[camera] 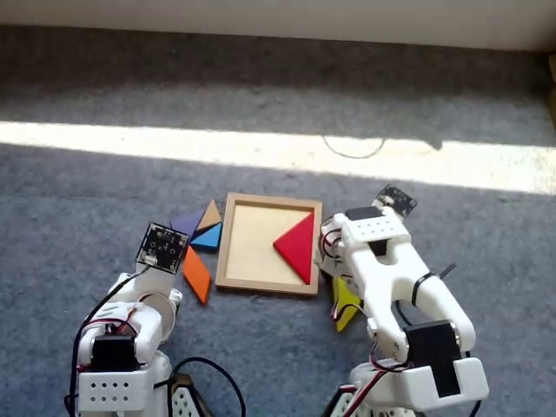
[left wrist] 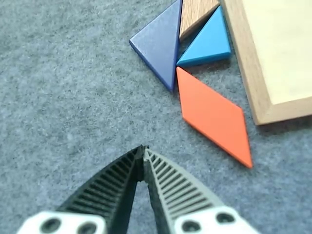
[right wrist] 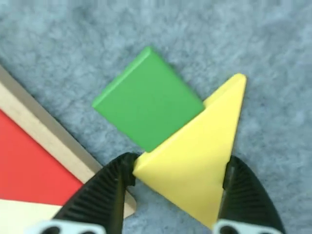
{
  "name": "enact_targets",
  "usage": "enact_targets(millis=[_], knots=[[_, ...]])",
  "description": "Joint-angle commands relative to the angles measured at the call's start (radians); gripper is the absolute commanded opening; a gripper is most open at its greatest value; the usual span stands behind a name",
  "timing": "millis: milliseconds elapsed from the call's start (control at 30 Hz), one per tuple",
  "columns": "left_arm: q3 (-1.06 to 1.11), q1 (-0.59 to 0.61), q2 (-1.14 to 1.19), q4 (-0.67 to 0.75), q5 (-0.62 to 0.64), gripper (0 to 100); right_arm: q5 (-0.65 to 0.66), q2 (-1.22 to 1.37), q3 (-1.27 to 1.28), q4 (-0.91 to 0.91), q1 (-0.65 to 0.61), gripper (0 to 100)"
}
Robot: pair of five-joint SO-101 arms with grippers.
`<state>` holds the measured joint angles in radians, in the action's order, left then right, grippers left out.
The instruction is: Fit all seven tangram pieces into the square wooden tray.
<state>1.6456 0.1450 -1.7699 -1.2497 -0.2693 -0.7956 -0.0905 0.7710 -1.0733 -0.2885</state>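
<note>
The square wooden tray [camera: 248, 276] lies on the grey carpet with a red triangle [camera: 298, 246] in its right half. A yellow triangle [right wrist: 195, 156] sits between the fingers of my right gripper [right wrist: 180, 162], which press on two of its sides; one side lies against a green square [right wrist: 146, 105]. From above, the yellow triangle [camera: 346, 301] shows under the right arm [camera: 387, 261]. My left gripper [left wrist: 144, 152] is shut and empty over bare carpet, a short way from the orange parallelogram [left wrist: 214, 117], dark blue triangle [left wrist: 160, 41], light blue triangle [left wrist: 208, 45] and wood-coloured triangle [left wrist: 195, 14].
The tray's corner [left wrist: 273, 109] lies just beyond the orange piece. A sunlit band crosses the carpet behind the tray, with a thin cable [camera: 352, 149] on it. Black cables [camera: 208, 369] run by the arm bases at the near edge.
</note>
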Motion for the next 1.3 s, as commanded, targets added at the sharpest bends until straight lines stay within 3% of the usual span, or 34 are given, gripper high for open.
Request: enact_targets(millis=[0, 333, 600, 667, 767, 900, 1000, 1267], knots=[[-0.008, 0.013, -0.031, 0.015, -0.009, 0, 0.061, -0.013, -0.045, -0.139, 0.033, 18.2], [-0.007, 0.013, -0.031, 0.017, -0.009, 0, 0.224, -0.232, -0.154, -0.277, 0.028, 18.2], [-0.007, 0.013, -0.031, 0.017, -0.009, 0, 0.511, -0.395, -0.154, -0.272, -0.018, 18.2], [-0.007, 0.013, -0.031, 0.017, -0.009, 0, 0.503, -0.395, -0.153, -0.275, -0.024, 18.4], [-0.007, 0.013, -0.031, 0.017, -0.009, 0, 0.377, -0.395, -0.124, -0.268, -0.019, 19.6], [-0.007, 0.013, -0.031, 0.017, -0.009, 0, 0.247, -0.395, -0.048, -0.268, -0.021, 32.7], [-0.007, 0.013, -0.031, 0.017, -0.009, 0, 0.242, -0.395, 0.012, -0.262, -0.015, 39.2], [-0.007, 0.013, -0.031, 0.017, -0.009, 0, 0.241, -0.394, 0.209, -0.013, 0.036, 39.3]])
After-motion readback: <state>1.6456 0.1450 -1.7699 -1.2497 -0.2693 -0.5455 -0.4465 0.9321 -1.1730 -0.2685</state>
